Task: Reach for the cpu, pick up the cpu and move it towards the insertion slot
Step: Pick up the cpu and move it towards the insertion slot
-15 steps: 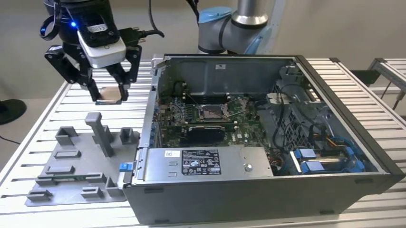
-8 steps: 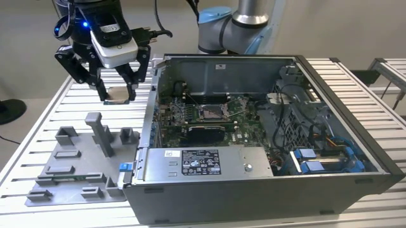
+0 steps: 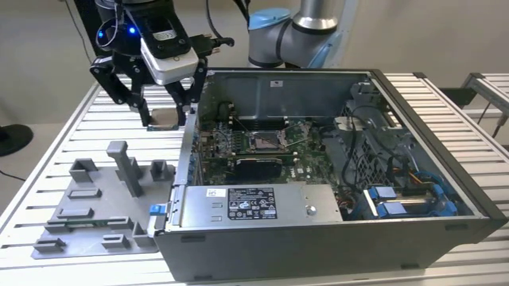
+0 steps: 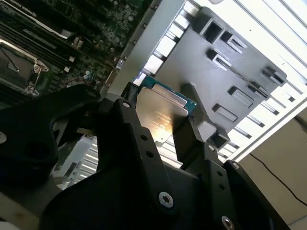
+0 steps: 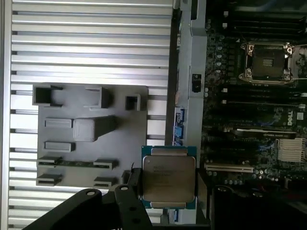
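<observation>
We see the jaws pinching the cpu by two opposite edges and holding it in the air above the slatted worktop. It hangs just outside the side wall of the open computer case, between that wall and the grey fixture tray.

The chip is slightly oblong, so its long axis is only a little longer than the short one. In the first wrist view its silvery face is turned towards the camera, and its edges run parallel to the case wall.

The insertion slot lies well apart from the chip, inside the case on the green board, with the case wall between them.

The exterior view shows the chip's height above the worktop. The second wrist view shows the black fingers on the chip's edges and a bright glare on its face.
</observation>
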Motion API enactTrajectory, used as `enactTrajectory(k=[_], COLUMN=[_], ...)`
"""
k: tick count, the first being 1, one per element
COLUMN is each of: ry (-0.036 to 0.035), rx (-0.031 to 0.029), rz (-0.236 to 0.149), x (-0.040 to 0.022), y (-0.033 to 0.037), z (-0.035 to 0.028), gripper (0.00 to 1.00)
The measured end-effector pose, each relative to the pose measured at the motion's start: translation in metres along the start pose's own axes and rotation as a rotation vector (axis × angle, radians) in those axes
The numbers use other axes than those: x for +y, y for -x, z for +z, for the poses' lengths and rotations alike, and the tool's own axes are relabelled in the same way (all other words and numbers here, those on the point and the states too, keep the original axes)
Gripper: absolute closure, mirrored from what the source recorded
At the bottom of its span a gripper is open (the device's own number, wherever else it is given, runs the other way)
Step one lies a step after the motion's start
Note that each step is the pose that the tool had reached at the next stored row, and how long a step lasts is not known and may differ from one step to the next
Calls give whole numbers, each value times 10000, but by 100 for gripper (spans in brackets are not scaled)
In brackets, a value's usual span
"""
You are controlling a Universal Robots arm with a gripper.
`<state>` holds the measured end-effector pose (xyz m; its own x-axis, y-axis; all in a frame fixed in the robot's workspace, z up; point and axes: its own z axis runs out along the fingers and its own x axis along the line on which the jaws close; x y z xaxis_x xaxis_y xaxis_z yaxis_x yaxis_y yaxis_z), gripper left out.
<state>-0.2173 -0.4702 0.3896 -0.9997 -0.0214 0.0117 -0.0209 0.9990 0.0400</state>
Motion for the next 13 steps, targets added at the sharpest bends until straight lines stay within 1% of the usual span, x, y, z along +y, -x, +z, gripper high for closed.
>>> enactTrajectory(k=[13], ry=[1], rx=[8], rz=[0], x=[-10], y=[466], z=[-5], gripper=[100])
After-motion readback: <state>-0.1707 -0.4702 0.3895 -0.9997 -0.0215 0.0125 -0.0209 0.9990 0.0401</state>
